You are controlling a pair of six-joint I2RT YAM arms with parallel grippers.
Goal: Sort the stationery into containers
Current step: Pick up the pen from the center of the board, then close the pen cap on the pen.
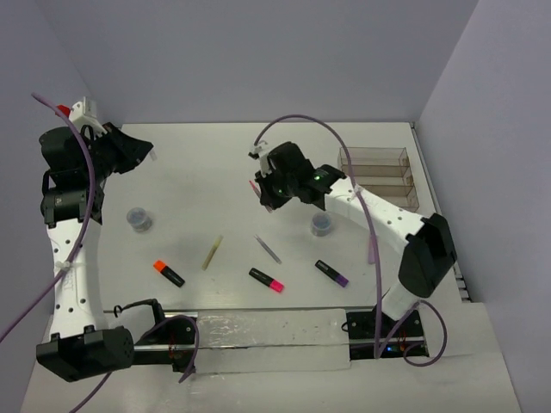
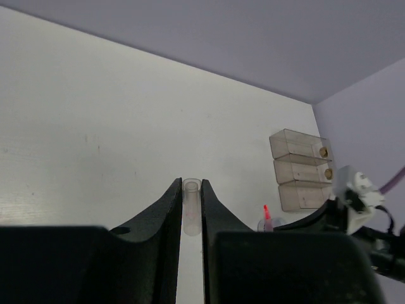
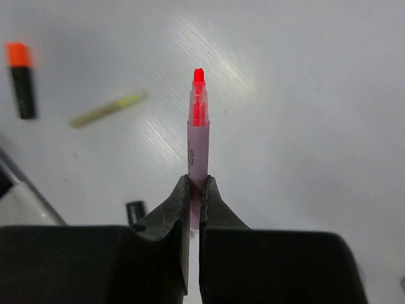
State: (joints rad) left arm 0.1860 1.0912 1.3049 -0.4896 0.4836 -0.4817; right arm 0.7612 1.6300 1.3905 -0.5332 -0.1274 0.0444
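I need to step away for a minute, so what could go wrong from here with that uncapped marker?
1. The right end effector pinches the lilac marker only near its tail, so it may pivot or slip.
2. Its bare red tip could stain the table or the clear tray on contact.
3. The left end effector grips the small clear cap narrowly; it might drop.
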